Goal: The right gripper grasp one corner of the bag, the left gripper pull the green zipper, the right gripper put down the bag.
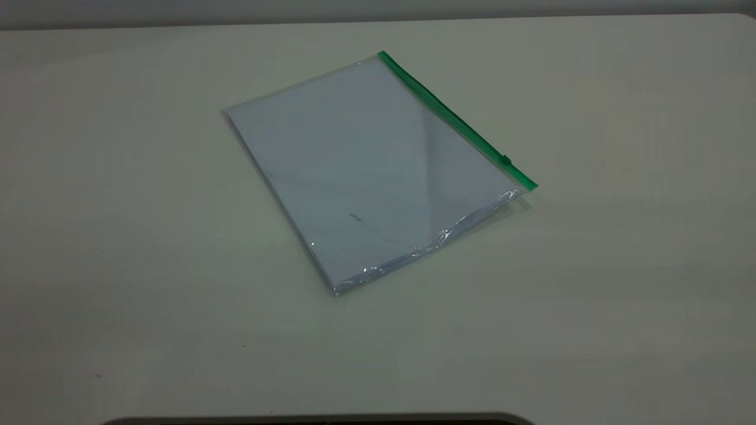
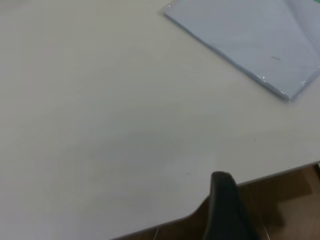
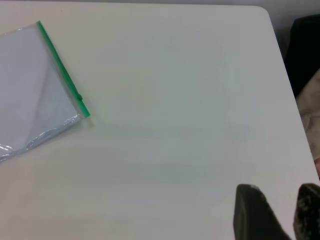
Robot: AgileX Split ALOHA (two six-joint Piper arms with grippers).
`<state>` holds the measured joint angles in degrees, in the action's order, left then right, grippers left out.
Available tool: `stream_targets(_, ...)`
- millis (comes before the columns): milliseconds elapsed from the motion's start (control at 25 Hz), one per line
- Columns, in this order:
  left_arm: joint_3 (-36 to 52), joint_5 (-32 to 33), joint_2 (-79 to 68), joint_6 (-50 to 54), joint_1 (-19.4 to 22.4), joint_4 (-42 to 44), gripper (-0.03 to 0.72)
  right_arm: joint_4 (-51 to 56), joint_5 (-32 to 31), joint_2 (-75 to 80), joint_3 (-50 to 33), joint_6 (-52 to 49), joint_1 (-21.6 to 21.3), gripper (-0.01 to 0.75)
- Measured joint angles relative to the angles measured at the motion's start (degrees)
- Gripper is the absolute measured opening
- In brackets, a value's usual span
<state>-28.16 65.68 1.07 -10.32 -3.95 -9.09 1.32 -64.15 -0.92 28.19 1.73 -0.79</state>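
The bag (image 1: 366, 171), a clear flat pouch with pale sheets inside, lies flat on the table near the middle. The green zipper (image 1: 455, 118) runs along its far right long edge, with the slider tab (image 1: 506, 160) near the front end. Neither gripper shows in the exterior view. My left gripper (image 2: 225, 205) hangs over the table's edge, far from the bag (image 2: 250, 40). My right gripper (image 3: 280, 205) is open and empty above bare table, well away from the bag (image 3: 30, 90), its zipper (image 3: 60, 67) and the slider tab (image 3: 79, 96).
The pale table (image 1: 590, 265) carries only the bag. Its edge (image 2: 270, 175) runs close to my left gripper, with brown floor beyond. The table's rounded corner and side edge (image 3: 290, 100) lie near my right gripper, with a dark object (image 3: 305, 50) past them.
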Motion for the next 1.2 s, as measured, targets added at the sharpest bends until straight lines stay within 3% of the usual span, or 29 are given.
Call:
stream_targets(560,-0.23,-0.79,-0.30,1.51,0.00,0.89,0.517,2.53,0.12,0.00,-0.02,1.06,0.00,0.240)
stream_targets(840,-3.64,-14.07,-19.34,5.74,0.00,2.50,0.517,9.21,2.47,10.77,0.03,8.00,0.00,0.250)
stream_targets(1200,-13.95,-25.27,-49.28,1.92,0.00,0.26,0.517,31.60,18.29,38.36,0.03,27.78,0.00,0.416)
